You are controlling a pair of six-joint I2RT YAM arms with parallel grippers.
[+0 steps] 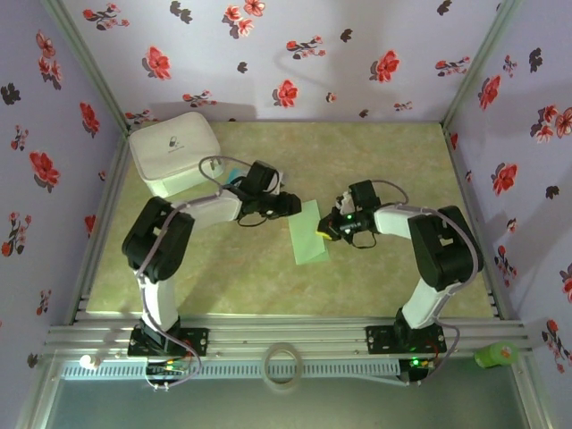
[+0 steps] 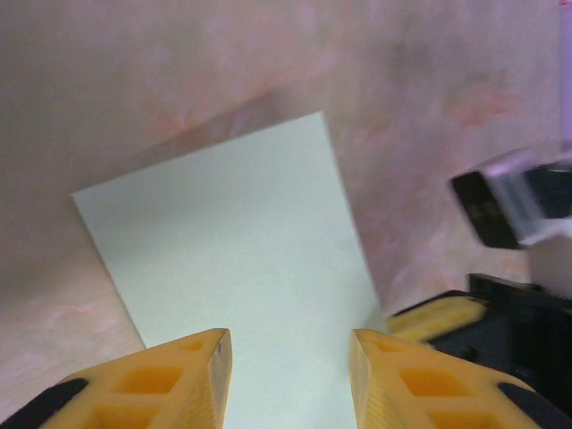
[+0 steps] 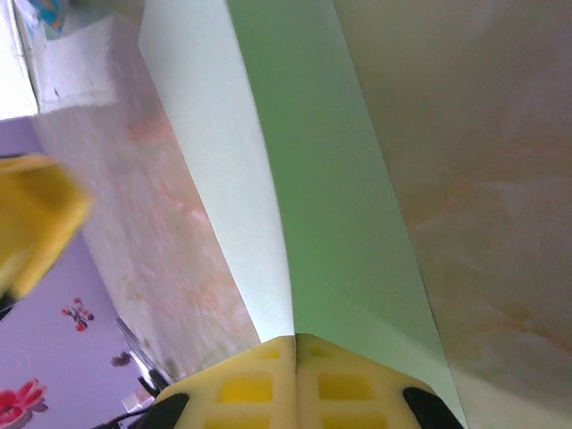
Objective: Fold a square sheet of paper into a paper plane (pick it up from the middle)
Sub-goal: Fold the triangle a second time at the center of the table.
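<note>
The square sheet of paper [image 1: 308, 234], pale mint green and folded into a narrow rectangle, lies mid-table between the two arms. My right gripper [image 1: 329, 229] is at its right edge. In the right wrist view the jaws [image 3: 295, 340] are pressed together on the paper's [image 3: 313, 179] edge, which lifts into a crease. My left gripper [image 1: 291, 206] hovers at the sheet's upper left corner. Its yellow fingers [image 2: 192, 362] stand apart over the paper [image 2: 241, 250] with nothing between them. The right gripper's yellow finger [image 2: 438, 317] shows at the sheet's right edge.
A white zipped pouch [image 1: 174, 152] stands at the back left, with a small blue-and-white packet [image 1: 234, 174] beside it. A tape roll [image 1: 283, 366] and a green object [image 1: 496, 355] rest on the front rail. Floral walls close in three sides.
</note>
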